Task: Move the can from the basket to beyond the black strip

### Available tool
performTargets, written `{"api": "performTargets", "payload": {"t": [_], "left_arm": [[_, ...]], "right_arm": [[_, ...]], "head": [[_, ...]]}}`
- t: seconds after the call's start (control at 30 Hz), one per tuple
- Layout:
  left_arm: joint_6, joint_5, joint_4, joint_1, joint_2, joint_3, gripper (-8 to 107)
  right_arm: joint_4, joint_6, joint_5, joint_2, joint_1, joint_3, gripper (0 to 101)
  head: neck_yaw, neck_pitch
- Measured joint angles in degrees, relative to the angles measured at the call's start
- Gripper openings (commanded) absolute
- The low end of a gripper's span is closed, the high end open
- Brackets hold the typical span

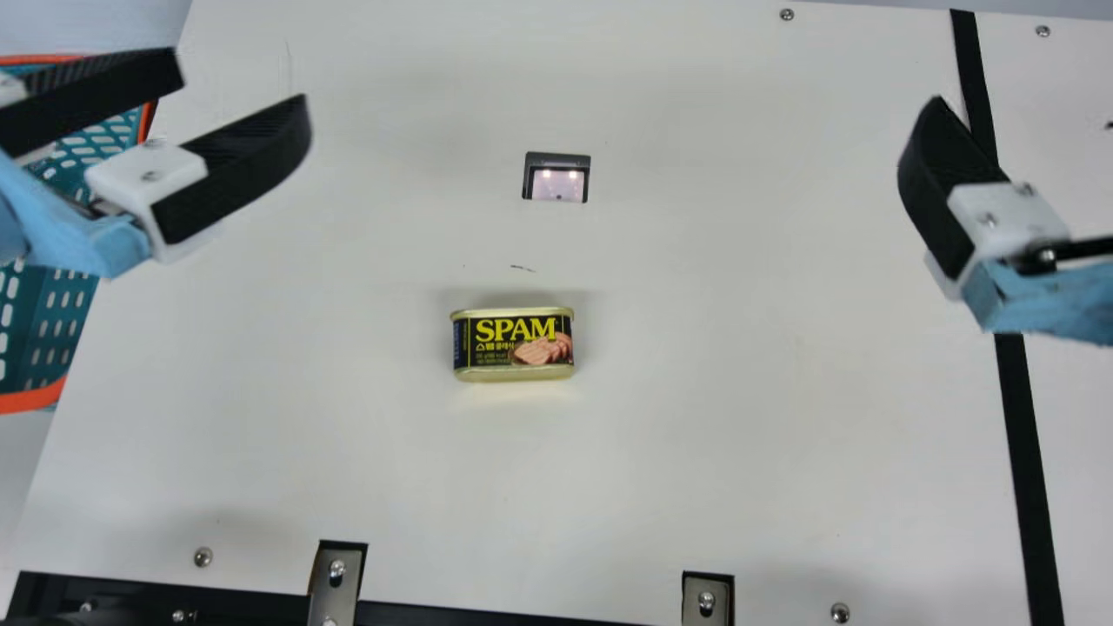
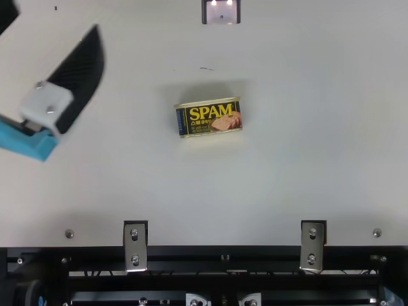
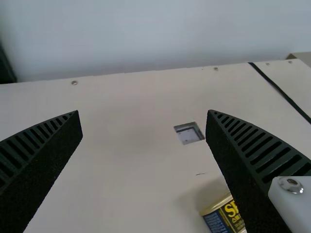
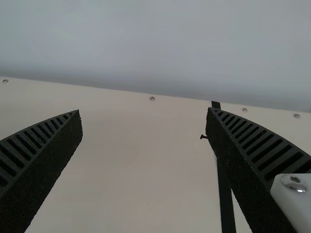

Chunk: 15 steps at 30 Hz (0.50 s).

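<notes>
Looking at the main view, the luncheon meat can [image 1: 513, 343] is sitting on the cream desk [image 1: 696, 417], well apart from both arms, between the basket and the black strip, label facing the camera. So it's out of the basket [image 1: 33, 401], but it isn't past the strip [image 1: 1030, 487] either. That basket is teal with an orange rim, over at the desk's left edge, partly hidden behind the left arm.

The left end effector [image 1: 243, 88] is up above that side with its fingers spread wide. In the left wrist view, one finger covers part of the can. The right end effector [image 1: 935, 187] hangs over by the strip, and its wrist view shows those fingers wide apart too.

Also on the desk: a small square recess [image 1: 557, 178] on the far side of the can, plus two metal brackets [image 1: 335, 587] [image 1: 706, 602] along the near edge.
</notes>
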Motion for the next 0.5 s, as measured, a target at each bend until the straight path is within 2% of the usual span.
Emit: {"api": "performTargets", "payload": {"t": [0.1, 0.23, 0.33, 0.5], "left_arm": [[0.47, 0.0, -0.4, 1.86, -0.58, 1.74, 90], [0.47, 0.0, -0.39, 1.86, -0.58, 1.74, 90], [-1.32, -0.77, 0.86, 0.72, -1.62, 1.56, 90], [-4.61, -3.32, 3.03, -0.03, -4.09, 3.65, 90]], "right_arm": [[4.57, -4.47, 0.94, 3.28, -0.25, -1.42, 101], [12.05, -11.87, 3.5, 7.18, -1.46, -2.08, 101], [18.97, -18.98, 6.11, 10.1, -3.41, -2.56, 101], [30.8, -31.99, 12.66, 15.05, -9.05, -3.55, 101]], "head": [[0.0, 0.0], [0.0, 0.0], [0.0, 0.0], [0.0, 0.0]]}}
